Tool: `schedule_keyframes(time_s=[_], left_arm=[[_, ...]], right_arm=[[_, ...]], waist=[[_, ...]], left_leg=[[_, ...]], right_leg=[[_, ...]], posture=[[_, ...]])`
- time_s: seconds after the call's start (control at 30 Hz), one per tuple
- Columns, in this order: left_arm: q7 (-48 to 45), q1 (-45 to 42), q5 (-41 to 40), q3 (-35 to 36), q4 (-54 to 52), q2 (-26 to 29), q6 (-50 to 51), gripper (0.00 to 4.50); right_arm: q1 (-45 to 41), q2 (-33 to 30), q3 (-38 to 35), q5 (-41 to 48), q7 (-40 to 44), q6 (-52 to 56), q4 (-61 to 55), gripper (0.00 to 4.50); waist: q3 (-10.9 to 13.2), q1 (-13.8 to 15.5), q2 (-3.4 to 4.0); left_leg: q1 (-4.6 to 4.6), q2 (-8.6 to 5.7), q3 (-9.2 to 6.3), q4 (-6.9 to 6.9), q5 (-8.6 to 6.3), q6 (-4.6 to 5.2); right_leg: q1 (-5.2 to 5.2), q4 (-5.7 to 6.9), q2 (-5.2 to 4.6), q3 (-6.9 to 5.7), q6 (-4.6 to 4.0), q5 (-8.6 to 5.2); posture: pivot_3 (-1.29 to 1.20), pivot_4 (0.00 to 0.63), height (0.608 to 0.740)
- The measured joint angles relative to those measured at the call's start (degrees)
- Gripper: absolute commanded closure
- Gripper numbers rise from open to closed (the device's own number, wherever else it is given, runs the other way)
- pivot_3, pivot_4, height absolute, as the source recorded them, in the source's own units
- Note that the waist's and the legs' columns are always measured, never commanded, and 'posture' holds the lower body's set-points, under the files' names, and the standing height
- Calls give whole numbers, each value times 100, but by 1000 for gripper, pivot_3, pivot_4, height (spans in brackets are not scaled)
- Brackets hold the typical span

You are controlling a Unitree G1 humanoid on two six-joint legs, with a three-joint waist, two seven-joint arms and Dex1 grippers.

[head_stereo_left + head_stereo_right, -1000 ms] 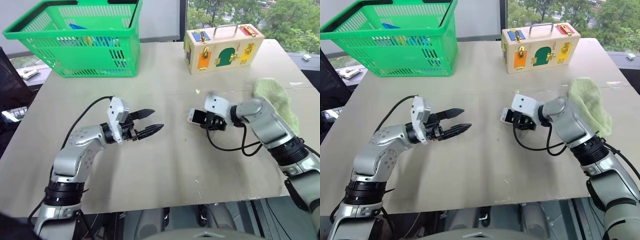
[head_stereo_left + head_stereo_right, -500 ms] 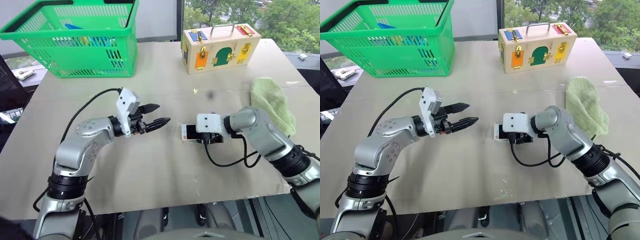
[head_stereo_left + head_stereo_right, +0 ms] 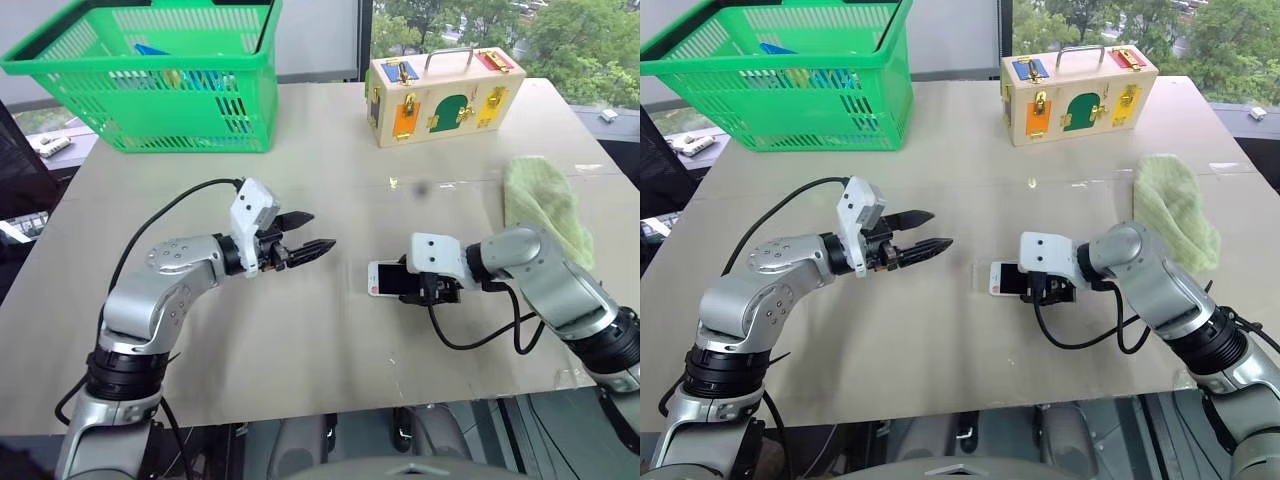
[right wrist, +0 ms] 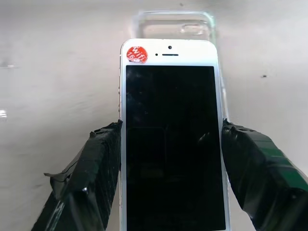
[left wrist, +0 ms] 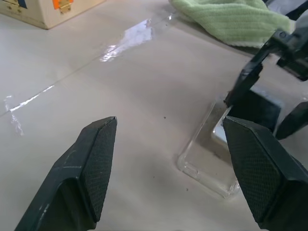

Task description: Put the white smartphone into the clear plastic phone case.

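Right wrist view, for your record: the right pincer [image 4: 171, 178] clamps the white smartphone with dark screen and pale metal edge [image 4: 170, 139] by its two long sides, one black taped finger [image 4: 94, 168] on each. A round red sticker [image 4: 136, 54] sits at the phone's top corner beside the earpiece. Past that top end lies the clear, thin plastic phone case [image 4: 173, 28], flat on the bench, its rounded end showing beyond the phone.

Left wrist view: you see the left pincer [image 5: 175, 159] wide apart with nothing between its ribbed fingers [image 5: 98, 163]. The case lies flat on the pale grey bench [image 5: 96, 96], and the phone's end sits over the case's far part, tilted, with the right pincer gripping it from behind.

Left eye view: the phone [image 3: 385, 278] is near the bench's middle, held low by the right pincer. The left pincer [image 3: 312, 236] hovers apart from it, pointing toward it. Note a green plastic basket [image 3: 150, 75] at the far left, a wooden latch box with coloured doors [image 3: 445, 95] far centre, and a light green cloth [image 3: 548, 205] to the right.
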Motion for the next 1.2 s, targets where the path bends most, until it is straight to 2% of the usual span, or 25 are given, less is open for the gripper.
schedule_keyframes(time_s=[0.27, 0.43, 0.77, 0.87, 1.07, 1.13, 1.17, 1.2], left_arm=[[-384, 296, 176, -26, 161, 117, -320, 887], [-1131, 933, 48, 87, 175, 299, -753, 887], [-2271, 1105, -44, 316, 676, 702, -1384, 887], [-2611, 1108, -46, 332, 883, 811, -1562, 59], [-2919, 1191, -14, 517, 1146, 936, -1954, 0], [-2924, 1192, 17, 517, 1243, 932, -2055, 0], [-2923, 1190, 48, 517, 1302, 924, -2116, 0], [-2923, 1192, 81, 515, 1352, 909, -2180, 0]], right_arm=[[-500, 270, 378, -163, -122, -5, 592, 1713], [-670, 300, 389, -167, -92, -29, 800, 1713], [-824, 358, 584, -246, 26, -222, 1014, 1713], [-890, 439, 627, -310, 34, -358, 1154, 1713], [-917, 464, 640, -375, 74, -500, 1256, 1713], [-939, 472, 645, -389, 127, -529, 1285, 670], [-956, 485, 650, -399, 150, -560, 1323, 444], [-956, 503, 680, -408, 169, -586, 1394, 37]], waist=[[1, -11, -1], [2, -11, -1], [3, -12, 0], [1, -36, -3], [1, -29, -3], [0, -27, -3], [1, -28, -3], [1, -26, -3]], left_leg=[[1, 0, 3, 0, 0, -1], [0, 0, 5, 0, -1, -3], [2, 2, 1, 1, -1, -3], [6, 4, 7, 0, -1, -4], [12, 7, 2, 1, -1, -4], [11, 7, 3, 2, -1, -4], [11, 6, 4, 2, -1, -4], [10, 6, 4, 2, -1, -4]], right_leg=[[-1, 3, -2, 2, 0, 2], [-3, 2, -4, 2, -5, 2], [-4, 3, -6, 1, -16, -8], [-4, 5, -4, 1, -16, -8], [-3, 10, -5, 2, -16, -8], [-3, 11, -6, 2, -16, -8], [-3, 11, -5, 2, -16, -8], [-4, 12, -5, 2, -16, -8]], posture=[[0, 150, 740], [0, 150, 740], [0, 150, 740], [0, 150, 740], [0, 150, 740], [0, 150, 740], [0, 150, 740], [0, 150, 740]])
